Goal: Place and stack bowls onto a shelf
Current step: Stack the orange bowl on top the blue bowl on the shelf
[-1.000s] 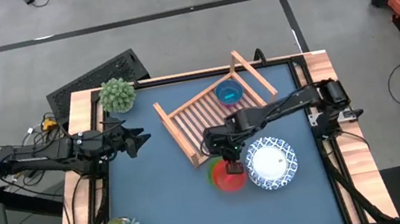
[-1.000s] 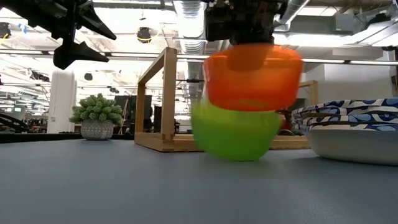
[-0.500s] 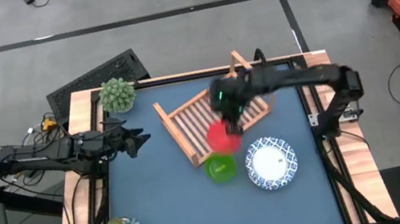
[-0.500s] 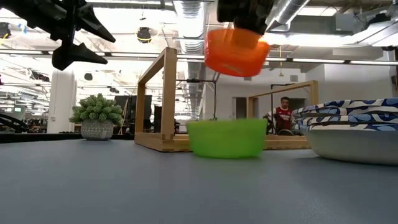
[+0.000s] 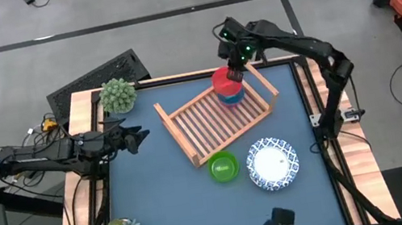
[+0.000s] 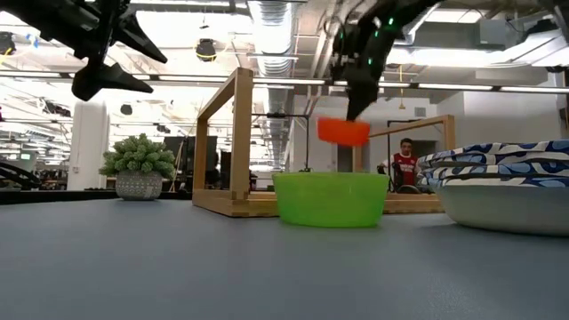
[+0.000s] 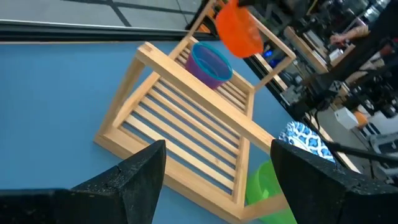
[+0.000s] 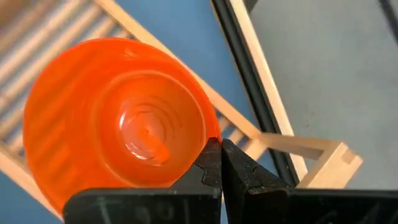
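Lifted off the green bowl [image 5: 223,167], the orange bowl [image 5: 226,81] now hangs in the right claw [image 5: 233,72], clamped on its rim, directly above the blue bowl [image 7: 210,63] at the rack's [image 5: 206,120] far end.

We find no readable text, label, brand, number or sign anywhere in these views.
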